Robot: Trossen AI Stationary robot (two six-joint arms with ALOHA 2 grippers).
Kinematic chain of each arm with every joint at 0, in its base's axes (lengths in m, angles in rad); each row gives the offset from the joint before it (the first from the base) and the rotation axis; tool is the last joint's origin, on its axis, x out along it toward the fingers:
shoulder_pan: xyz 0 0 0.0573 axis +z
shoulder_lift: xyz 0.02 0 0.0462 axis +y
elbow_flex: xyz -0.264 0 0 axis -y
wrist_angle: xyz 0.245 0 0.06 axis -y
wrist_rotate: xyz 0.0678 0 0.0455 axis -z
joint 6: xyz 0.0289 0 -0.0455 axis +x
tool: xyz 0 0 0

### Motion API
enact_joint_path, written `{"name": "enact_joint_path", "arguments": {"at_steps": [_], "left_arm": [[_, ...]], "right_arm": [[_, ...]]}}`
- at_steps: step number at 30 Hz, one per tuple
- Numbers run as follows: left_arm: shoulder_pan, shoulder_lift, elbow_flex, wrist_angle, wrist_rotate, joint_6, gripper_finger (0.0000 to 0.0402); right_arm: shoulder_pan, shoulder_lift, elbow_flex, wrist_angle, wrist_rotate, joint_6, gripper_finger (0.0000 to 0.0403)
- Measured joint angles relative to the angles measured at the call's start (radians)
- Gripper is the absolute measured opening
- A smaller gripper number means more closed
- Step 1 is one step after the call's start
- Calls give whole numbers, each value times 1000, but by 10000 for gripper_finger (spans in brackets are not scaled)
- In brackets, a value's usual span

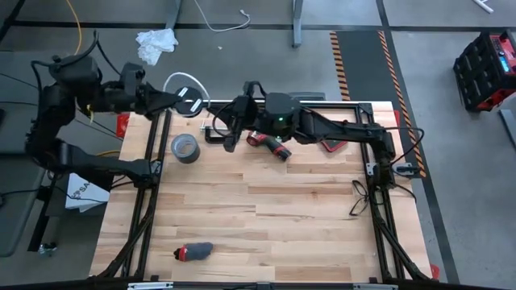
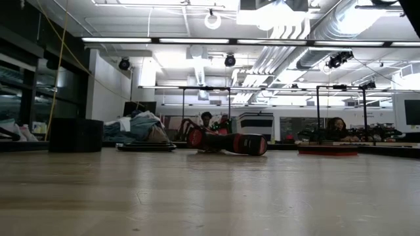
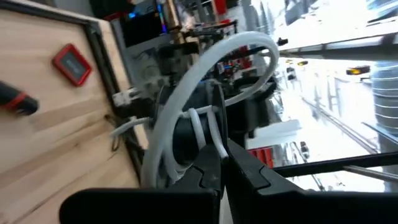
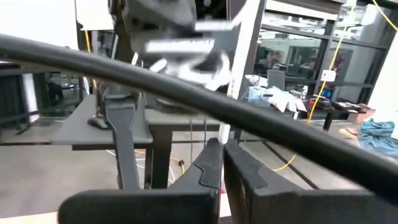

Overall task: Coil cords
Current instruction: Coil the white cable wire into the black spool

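Holding white cable [image 1: 179,79] with black disc [image 1: 190,105], left tool [image 1: 184,98] is seen clamped on it, upper left of frame, past tabletop [image 1: 266,217] edge. Right tool [image 1: 216,129] is closed, empty, near centre top. Risk judged: loop may spring open if grip slips.

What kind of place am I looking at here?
Probably a robotics lab or workshop: a wooden workbench with two mounted robot arms, exposed ceiling ducts, and more framed stations behind.
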Motion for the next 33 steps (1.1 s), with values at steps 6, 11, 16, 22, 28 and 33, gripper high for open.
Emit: {"name": "enact_joint_path", "arguments": {"at_steps": [6,11,16,22,28,33], "left_arm": [[0,-33,0,-53,40,5,0],[0,-35,0,-53,164,26,0],[0,-34,0,-116,220,107,0],[0,-40,0,-245,155,223,0],[0,-53,0,-301,94,272,0],[0,-69,0,-315,37,272,0]], "right_arm": [[-9,-37,0,-75,-10,-4,0],[-43,-74,1,-166,26,-2,0],[-79,-122,0,-218,38,-13,0],[-110,-180,0,-287,71,-19,0],[-135,-240,0,-357,127,-27,0],[-150,-260,0,-400,131,-27,0]]}}
